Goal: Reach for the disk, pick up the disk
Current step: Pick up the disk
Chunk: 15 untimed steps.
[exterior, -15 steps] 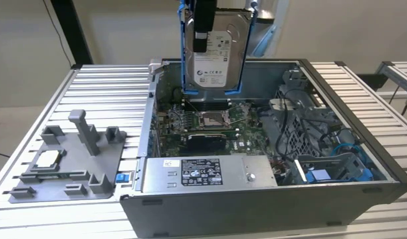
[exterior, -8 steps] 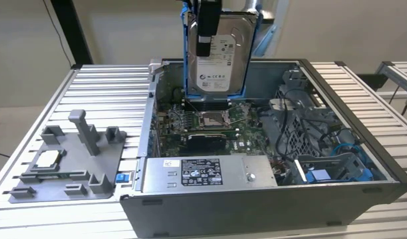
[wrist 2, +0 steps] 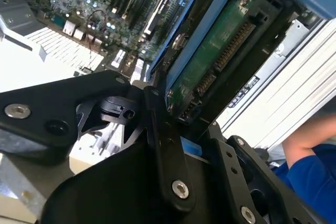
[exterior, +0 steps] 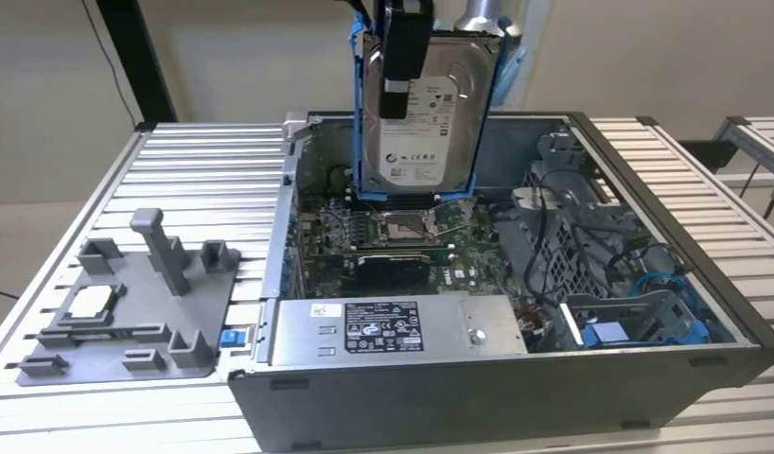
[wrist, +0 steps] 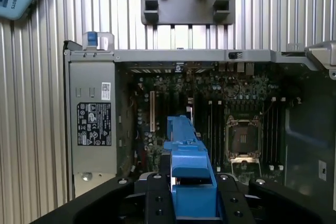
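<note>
Gripper [exterior: 404, 57]: black, clamped on the disk [exterior: 428, 113], which hung upright in the air above the open computer case [exterior: 514, 378], clear of everything below. Disk: silver-grey drive, white label facing the exterior view, blue carrier [wrist: 188, 166] round its edges; green circuit board underside in the second wrist view [wrist 2: 210, 61]. Beneath: motherboard [wrist: 231, 124] with bare processor socket [exterior: 408, 225]. Power supply [exterior: 400, 326] along the case's near wall. Grey fixture plate [exterior: 122, 307] on the slatted table [exterior: 210, 161], at the exterior view's left.
</note>
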Tool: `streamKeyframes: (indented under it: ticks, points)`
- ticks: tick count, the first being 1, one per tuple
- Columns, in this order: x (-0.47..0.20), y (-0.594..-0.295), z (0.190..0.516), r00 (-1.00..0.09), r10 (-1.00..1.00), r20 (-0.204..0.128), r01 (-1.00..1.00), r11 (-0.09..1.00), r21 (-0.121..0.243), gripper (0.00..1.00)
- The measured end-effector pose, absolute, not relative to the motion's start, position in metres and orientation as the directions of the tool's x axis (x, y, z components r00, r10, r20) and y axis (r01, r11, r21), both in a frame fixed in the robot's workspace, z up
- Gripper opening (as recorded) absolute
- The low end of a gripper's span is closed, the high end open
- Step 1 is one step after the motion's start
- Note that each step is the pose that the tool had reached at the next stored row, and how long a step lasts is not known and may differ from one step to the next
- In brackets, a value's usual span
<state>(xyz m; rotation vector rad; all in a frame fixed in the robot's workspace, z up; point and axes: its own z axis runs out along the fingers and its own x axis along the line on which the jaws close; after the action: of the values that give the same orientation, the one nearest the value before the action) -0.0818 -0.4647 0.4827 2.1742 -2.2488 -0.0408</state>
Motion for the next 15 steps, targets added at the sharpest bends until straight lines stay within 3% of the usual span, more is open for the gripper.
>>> streamKeyframes:
  ticks: [15]
  points:
    - [-0.076,-0.499,0.482,-0.034,-0.999,-0.009,-0.999,0.034,0.029,0.0]
